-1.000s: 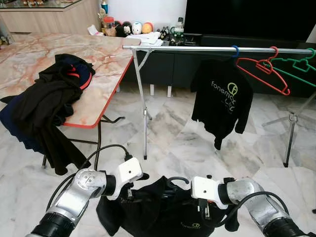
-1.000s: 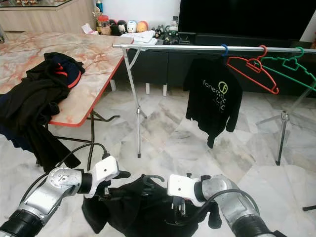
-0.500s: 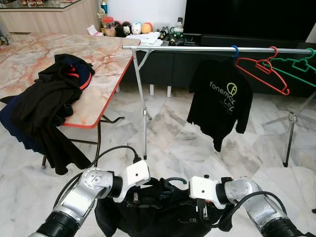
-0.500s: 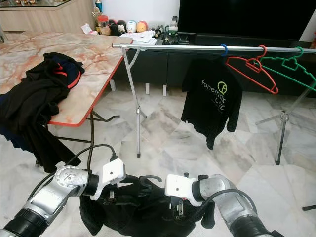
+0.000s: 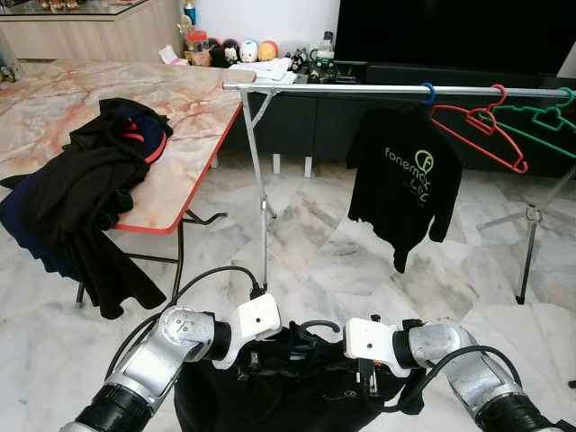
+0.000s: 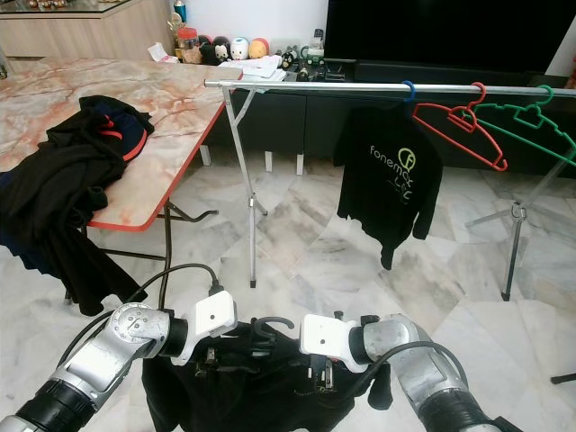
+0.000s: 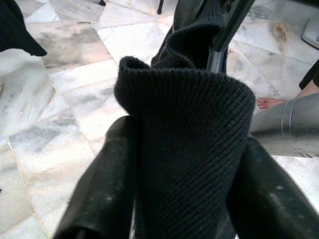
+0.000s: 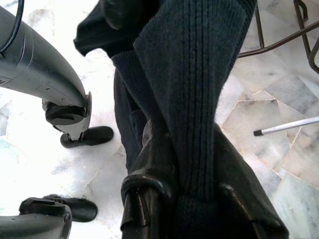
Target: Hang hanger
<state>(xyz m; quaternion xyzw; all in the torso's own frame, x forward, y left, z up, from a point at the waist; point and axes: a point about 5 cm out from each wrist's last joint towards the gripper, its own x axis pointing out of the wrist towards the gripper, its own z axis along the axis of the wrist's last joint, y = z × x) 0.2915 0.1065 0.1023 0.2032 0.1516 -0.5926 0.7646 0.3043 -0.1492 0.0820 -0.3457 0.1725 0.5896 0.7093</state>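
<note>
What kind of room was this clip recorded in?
Most likely a home living room used for laundry. A metal clothes rail stands on a marble-tiled floor, there is a large dark TV screen above a low cabinet, and a marble-topped folding table is piled with clothes.

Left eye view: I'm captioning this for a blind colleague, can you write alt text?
Both grippers, left and right, hold a black garment on a dark hanger low over a marble floor. Ahead, a metal rail carries a black shirt, a red hanger and a green hanger; dark clothes lie piled on a table at left.
</note>
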